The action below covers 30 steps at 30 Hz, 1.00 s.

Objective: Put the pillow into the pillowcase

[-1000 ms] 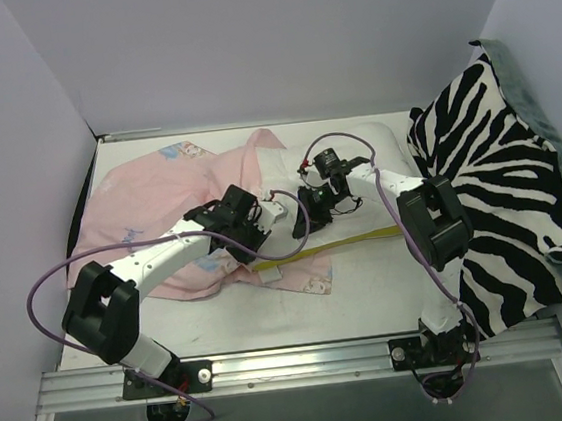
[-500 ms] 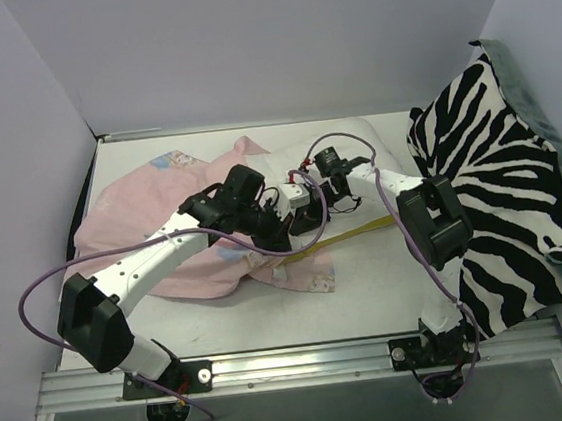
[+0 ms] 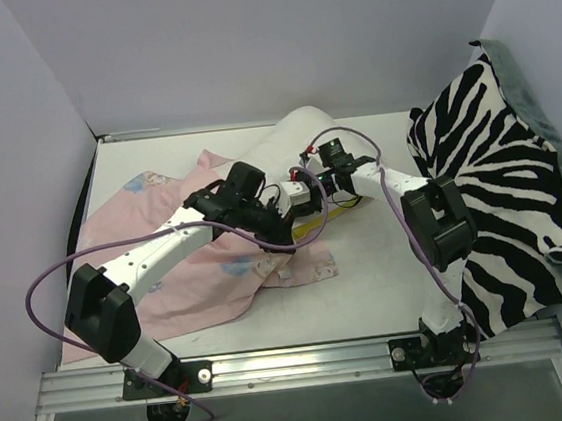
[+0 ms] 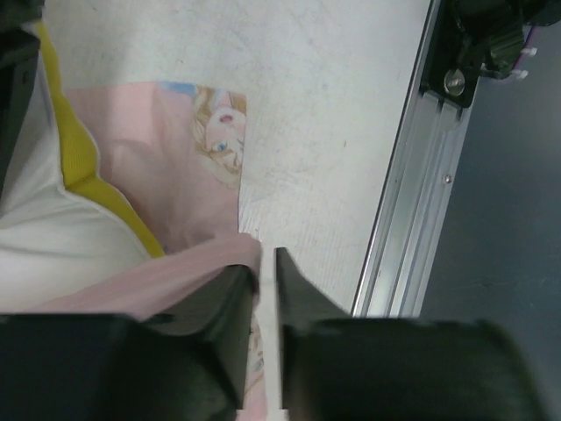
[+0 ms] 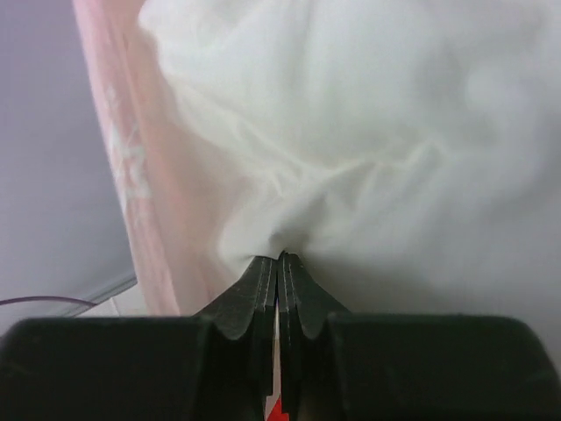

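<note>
- R fingers (image 5: 252, 298) closed, pinching pillow (image 5: 377, 132) cloth.
- L fingers (image 4: 302, 294) a crack apart; I see pillowcase (image 4: 149, 167) edge against one, over tabletop (image 4: 333, 132).

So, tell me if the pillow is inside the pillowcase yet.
Not fully: the pillow shows a bare white end and yellow band outside the pink pillowcase.

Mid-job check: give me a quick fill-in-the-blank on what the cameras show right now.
1. The right gripper is shut on the ____.
2. The pillow's side band is ____.
3. The pillowcase mostly shows ____ fabric.
4. The zebra blanket sits on the robot's ____ side.
Missing words: pillow; yellow; pink; right.
</note>
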### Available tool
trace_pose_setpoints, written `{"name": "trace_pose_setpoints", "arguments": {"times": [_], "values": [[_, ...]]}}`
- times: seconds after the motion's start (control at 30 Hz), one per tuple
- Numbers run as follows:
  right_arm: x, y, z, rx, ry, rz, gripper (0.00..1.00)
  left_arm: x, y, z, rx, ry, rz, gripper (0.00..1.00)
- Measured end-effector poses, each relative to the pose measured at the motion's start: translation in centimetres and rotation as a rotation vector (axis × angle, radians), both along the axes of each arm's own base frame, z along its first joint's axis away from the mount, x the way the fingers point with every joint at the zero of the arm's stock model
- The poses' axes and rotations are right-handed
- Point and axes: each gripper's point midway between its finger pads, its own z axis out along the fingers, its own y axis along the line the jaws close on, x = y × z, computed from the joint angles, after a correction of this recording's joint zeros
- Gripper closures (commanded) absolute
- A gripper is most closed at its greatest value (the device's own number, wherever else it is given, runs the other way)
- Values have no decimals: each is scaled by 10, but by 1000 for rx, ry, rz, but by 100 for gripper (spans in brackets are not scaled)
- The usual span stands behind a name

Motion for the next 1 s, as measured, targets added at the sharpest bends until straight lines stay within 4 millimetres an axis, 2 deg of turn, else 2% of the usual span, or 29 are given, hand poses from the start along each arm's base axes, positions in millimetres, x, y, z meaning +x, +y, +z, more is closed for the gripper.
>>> {"name": "trace_pose_setpoints", "arguments": {"times": [0.03, 0.07, 0.17, 0.2, 0.27, 0.3, 0.43, 0.5, 0.57, 0.6, 0.67, 0.77, 0.83, 0.9, 0.93, 1.0], "values": [[-1, -2, 2, 3, -9, 6, 96, 0, 4, -4, 9, -2, -7, 63], [-3, -6, 5, 0, -19, 13, 92, -1, 8, -8, 18, 4, -11, 49], [-9, -21, 14, -24, -59, 40, 77, -4, 24, -12, 34, 52, -11, 37], [-11, -28, 18, -32, -74, 43, 65, -1, 31, -9, 30, 62, 5, 34], [-9, -44, 27, -54, -112, 41, 52, 13, 48, 2, 20, 79, 68, 33], [-4, -53, 32, -73, -136, 34, 43, 31, 59, 13, 11, 63, 125, 33], [40, -77, 58, -169, -303, -15, 39, 112, 99, 62, 8, -106, 365, 33], [65, -77, 73, -197, -394, -23, 39, 149, 119, 79, 30, -179, 482, 33], [88, -67, 82, -219, -478, -18, 39, 185, 139, 82, 65, -208, 593, 33], [97, -59, 79, -236, -507, -5, 40, 206, 151, 78, 87, -208, 654, 34], [101, -41, 61, -266, -522, 36, 42, 237, 172, 61, 119, -179, 737, 35], [81, -15, 6, -314, -449, 127, 52, 260, 199, 19, 181, -102, 808, 35], [52, -9, -39, -357, -358, 187, 56, 262, 208, -6, 220, -42, 821, 35], [26, -12, -71, -371, -278, 218, 61, 258, 206, -22, 239, 7, 809, 37], [13, -13, -75, -349, -240, 227, 62, 255, 203, -28, 243, 25, 797, 37], [-4, -20, -70, -326, -221, 230, 64, 247, 189, -35, 241, 52, 756, 40]]}}
